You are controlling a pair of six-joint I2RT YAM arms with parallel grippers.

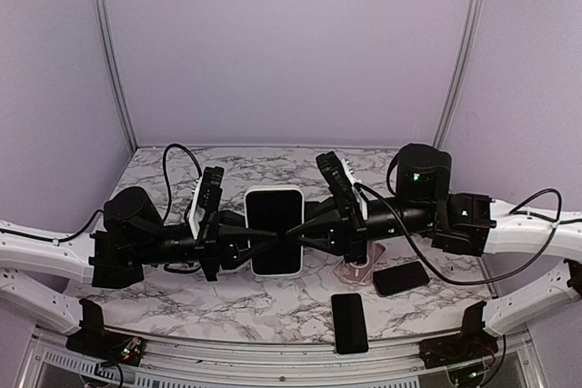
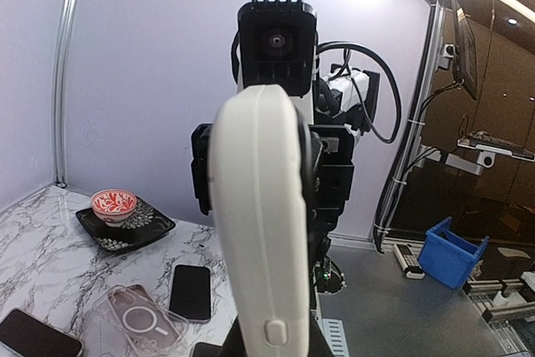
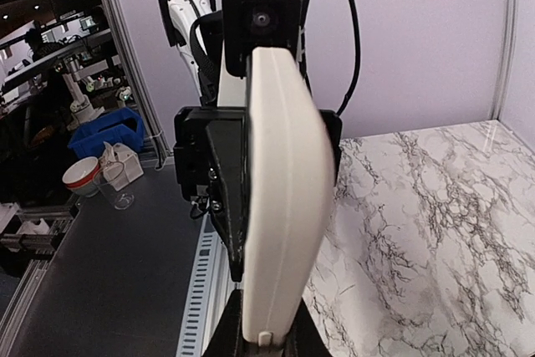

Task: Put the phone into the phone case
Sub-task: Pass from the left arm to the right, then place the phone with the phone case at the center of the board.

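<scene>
Top external: phone [image 1: 275, 229] screen facing the camera, long axis up-down

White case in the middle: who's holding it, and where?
Both: the left end effector clamps the white case by its left long edge, the right end effector by its right long edge.

The phone [image 1: 275, 224] sits in the phone case [image 1: 275, 271], between the left gripper [image 1: 242, 241] on its left and the right gripper [image 1: 306, 224] on its right, with a clear case [image 2: 135, 317] and 2 spare phones [image 1: 349, 323] on the table [image 1: 182, 302] nearer, rightward.
</scene>
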